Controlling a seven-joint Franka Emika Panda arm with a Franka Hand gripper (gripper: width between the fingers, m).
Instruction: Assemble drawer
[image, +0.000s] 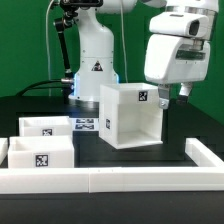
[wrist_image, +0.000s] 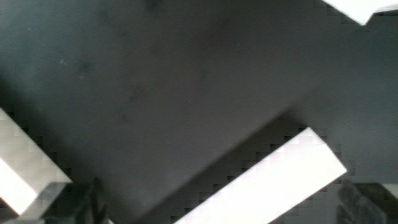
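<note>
The white drawer box, an open-fronted cube with marker tags, stands at the table's middle. Two small white drawer trays lie at the exterior view's left. My gripper hangs just to the right of the box's upper corner at the exterior view's right, touching nothing. In the wrist view my gripper is open and empty, its dark fingers far apart. A white edge runs slantwise below them over the dark table; I cannot tell which part it belongs to.
The marker board lies flat behind the trays. A low white rim runs along the table's front and up the exterior view's right side. The arm's white base stands at the back. Another white strip shows in the wrist view.
</note>
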